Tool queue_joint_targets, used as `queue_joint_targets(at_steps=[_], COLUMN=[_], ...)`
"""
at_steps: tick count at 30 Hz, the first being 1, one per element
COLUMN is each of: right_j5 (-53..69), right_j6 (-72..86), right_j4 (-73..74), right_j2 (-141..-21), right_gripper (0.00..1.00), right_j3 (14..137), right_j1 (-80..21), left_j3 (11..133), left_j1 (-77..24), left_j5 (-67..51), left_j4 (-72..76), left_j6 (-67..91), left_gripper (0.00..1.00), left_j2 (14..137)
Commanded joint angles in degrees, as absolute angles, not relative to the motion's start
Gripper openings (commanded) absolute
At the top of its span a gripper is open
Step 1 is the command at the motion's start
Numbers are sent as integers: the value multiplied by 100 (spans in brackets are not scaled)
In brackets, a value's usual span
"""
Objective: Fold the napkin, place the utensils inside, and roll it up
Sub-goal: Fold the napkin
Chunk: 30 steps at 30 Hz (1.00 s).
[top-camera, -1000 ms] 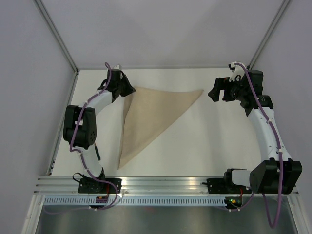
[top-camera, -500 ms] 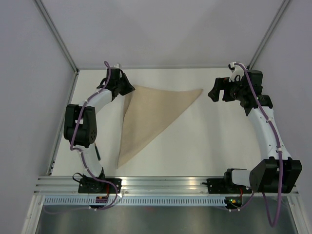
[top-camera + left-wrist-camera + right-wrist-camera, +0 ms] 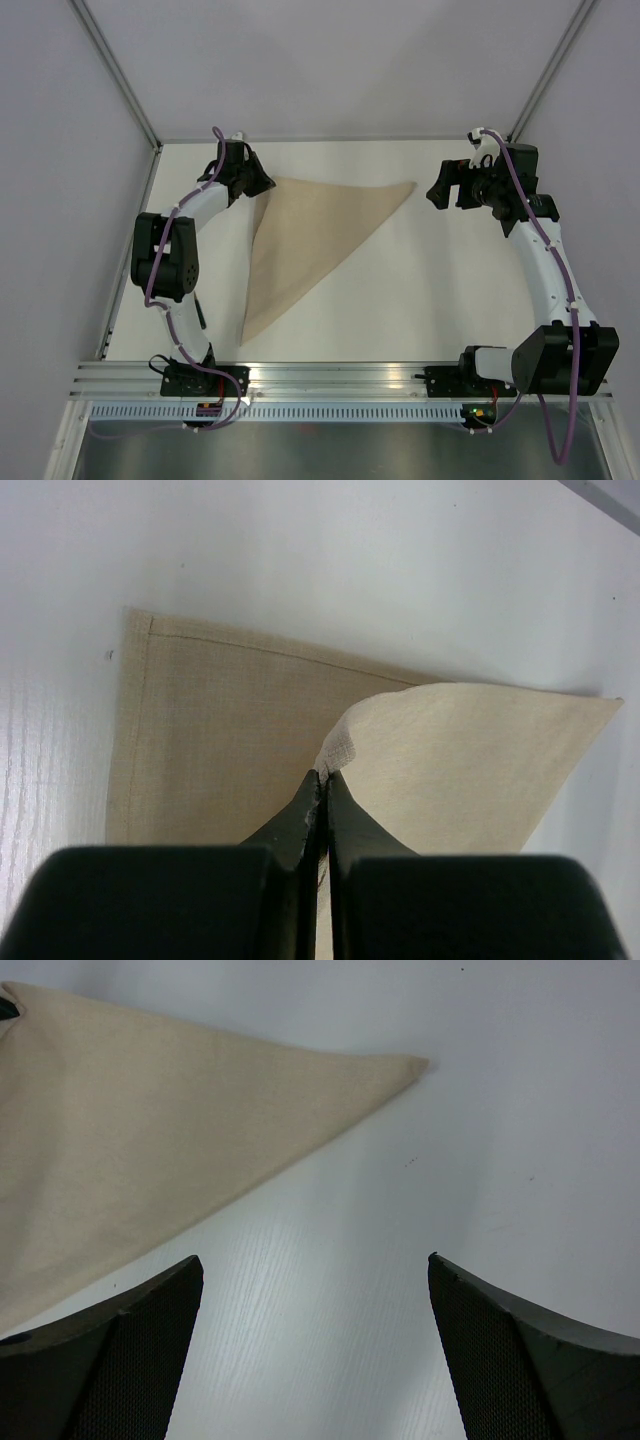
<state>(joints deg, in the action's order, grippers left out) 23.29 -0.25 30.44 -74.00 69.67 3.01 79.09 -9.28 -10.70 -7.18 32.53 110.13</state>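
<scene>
Here, your napkin [image 3: 310,235] lies folded into a triangle on the left half of the table [image 3: 430,300], its top edge near the far rim, with broad table to its right. Your left gripper [image 3: 262,183] is pinching the raised far-left corner; your right gripper [image 3: 447,190] hangs spread wide just beside the right tip, not touching it

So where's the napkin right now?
In the top view the napkin lies folded into a triangle on the table, left of centre, its far-left corner pinched in the left claw.
</scene>
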Motion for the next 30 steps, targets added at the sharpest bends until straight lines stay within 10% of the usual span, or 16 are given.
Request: queue_joint_targets(at_steps=[1,30], right_j5=[2329,2373], right_j6=[53,53], right_j4=[3085,3103], right_j2=[-7418,-7418], right_gripper=[98,98], right_j3=[6952,6943], right_j1=[290,290], left_j3=[8130,8648], left_j1=[-861,-747], left_j5=[-1213,-923], left_j4=[-694,-764], left_j6=[3094,2936], left_gripper=[2,12], left_j2=[11092,11830])
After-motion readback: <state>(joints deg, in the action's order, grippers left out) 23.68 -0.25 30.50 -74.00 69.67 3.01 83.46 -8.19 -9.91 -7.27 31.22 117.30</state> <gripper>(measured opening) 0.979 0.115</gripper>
